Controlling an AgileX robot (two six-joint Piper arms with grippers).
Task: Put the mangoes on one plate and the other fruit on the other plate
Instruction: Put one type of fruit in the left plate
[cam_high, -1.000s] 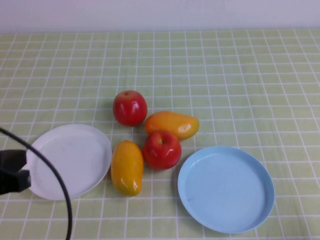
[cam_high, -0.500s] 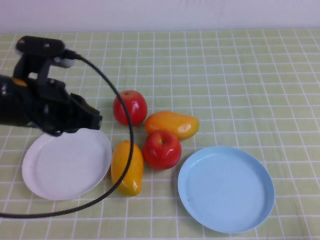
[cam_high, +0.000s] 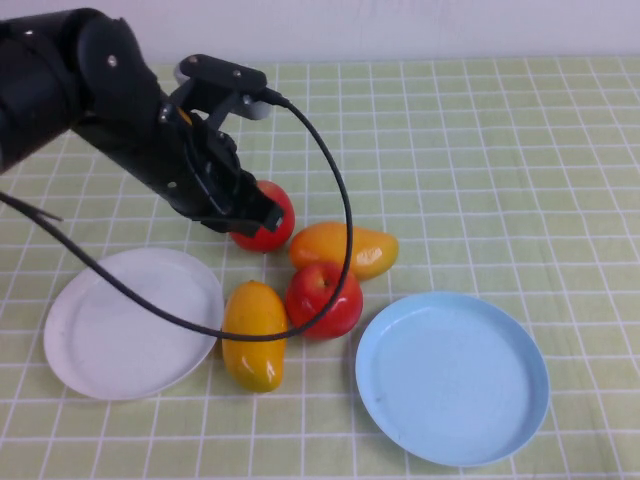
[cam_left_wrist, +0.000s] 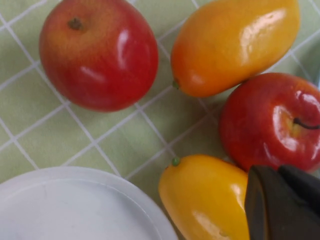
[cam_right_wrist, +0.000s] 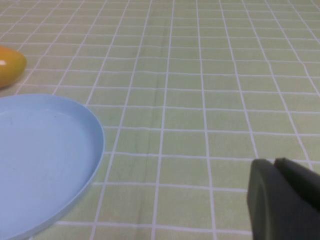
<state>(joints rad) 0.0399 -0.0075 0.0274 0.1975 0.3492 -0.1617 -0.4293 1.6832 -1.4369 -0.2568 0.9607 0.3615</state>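
Two red apples and two orange-yellow mangoes lie clustered between the plates. My left gripper (cam_high: 260, 214) hangs over the far apple (cam_high: 274, 226) and hides part of it; its fingers look shut and hold nothing. The left wrist view shows that apple (cam_left_wrist: 100, 52), the far mango (cam_left_wrist: 235, 45), the near apple (cam_left_wrist: 272, 120) and the near mango (cam_left_wrist: 205, 195), with the left gripper (cam_left_wrist: 277, 172) over the near mango's end. In the high view, the far mango (cam_high: 345, 249), near apple (cam_high: 322, 300) and near mango (cam_high: 253, 335) rest on the cloth. My right gripper (cam_right_wrist: 275, 165) is shut, low beside the blue plate (cam_right_wrist: 45, 160).
The white plate (cam_high: 130, 325) sits at the front left and the light blue plate (cam_high: 452, 377) at the front right, both bare. The left arm's black cable (cam_high: 340, 230) loops over the fruit. Green checked cloth covers the table.
My left arm has swung from the front left edge up and across the white plate, and now reaches over the far apple. The fruit and plates have not moved.
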